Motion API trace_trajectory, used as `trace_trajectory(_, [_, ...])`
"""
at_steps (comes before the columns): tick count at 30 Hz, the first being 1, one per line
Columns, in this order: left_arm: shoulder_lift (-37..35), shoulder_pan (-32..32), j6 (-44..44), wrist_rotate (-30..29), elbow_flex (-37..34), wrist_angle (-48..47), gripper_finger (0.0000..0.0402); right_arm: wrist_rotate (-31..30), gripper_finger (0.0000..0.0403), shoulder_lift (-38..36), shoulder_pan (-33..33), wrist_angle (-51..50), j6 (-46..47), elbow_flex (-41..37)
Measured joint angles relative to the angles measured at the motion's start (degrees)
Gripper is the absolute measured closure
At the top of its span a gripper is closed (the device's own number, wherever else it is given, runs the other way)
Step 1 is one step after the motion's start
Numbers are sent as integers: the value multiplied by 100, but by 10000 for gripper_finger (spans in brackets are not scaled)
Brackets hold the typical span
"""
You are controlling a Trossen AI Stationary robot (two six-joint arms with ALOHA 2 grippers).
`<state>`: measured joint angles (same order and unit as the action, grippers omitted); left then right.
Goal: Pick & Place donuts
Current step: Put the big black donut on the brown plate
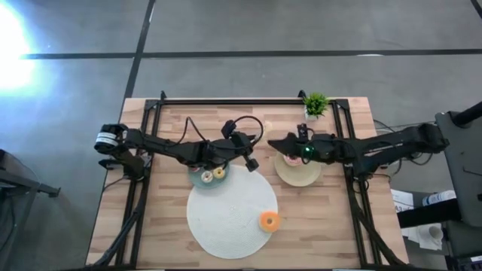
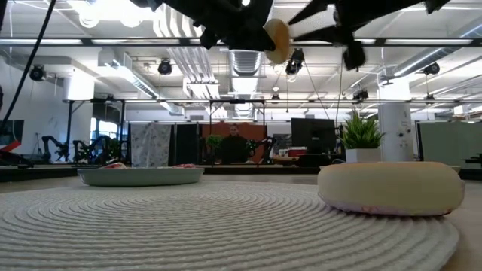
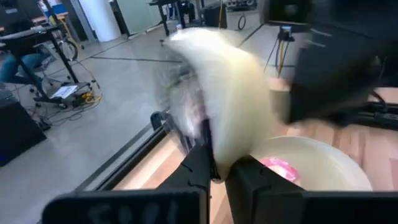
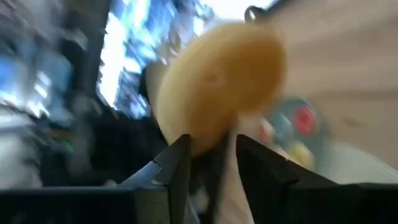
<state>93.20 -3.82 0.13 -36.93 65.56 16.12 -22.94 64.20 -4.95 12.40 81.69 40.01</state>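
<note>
A pale tan donut [image 2: 277, 39] hangs in the air between my two grippers, above the gap between the teal plate [image 1: 197, 181] and the beige plate [image 1: 301, 175]. My left gripper [image 1: 254, 162] reaches in from the table's left and my right gripper [image 1: 273, 143] from the right; only the left is shut on this donut. Tiny donuts [image 1: 212, 175] lie on the teal plate. A pink-frosted donut [image 3: 278, 168] lies on the beige plate. An orange donut [image 1: 269, 220] rests flat on the white mat [image 1: 226, 218]. My left gripper [image 3: 221, 171] pinches the donut's rim [image 3: 219, 158] between its two fingers, coming level from the table's left. The donut stands on edge above the fingertips, lifted clear. My right gripper [image 4: 211, 155] is open, just clear of the donut's opposite rim [image 4: 208, 140], coming from the table's right.
A small potted plant [image 1: 315, 104] stands at the far edge. Black frame rails [image 1: 143, 188] run along both sides of the wooden table. The near part of the mat [image 2: 188, 226] lies below the arms, with the orange donut [image 2: 392, 188] on its right.
</note>
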Motion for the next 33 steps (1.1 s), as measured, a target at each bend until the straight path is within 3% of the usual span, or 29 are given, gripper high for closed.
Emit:
trace_trajectory(3, [-12,8,-9,-5,0,-267,398,263,254,-607,-40,-1425,90,-13])
trace_trajectory(6, [24,8,44,348,0,-572,399,84,233,-1331,-84,-2594,122,-10])
trace_trajectory(11, [452,-40,826,1022,48,-706,400,-225,216,-2184,-110,-3520,184,-3])
trace_trajectory(16, [1232,-73,1895,1061,604,-986,400,-552,219,-2541,-105,-3627,57,2])
trace_trajectory(26, [2910,-90,3330,1065,2636,-2184,401,-727,222,-2788,-105,-3576,18,4])
trace_trajectory(33, [3634,-102,4471,1129,3405,-2737,401,-1056,223,-3151,-105,-3560,-64,6])
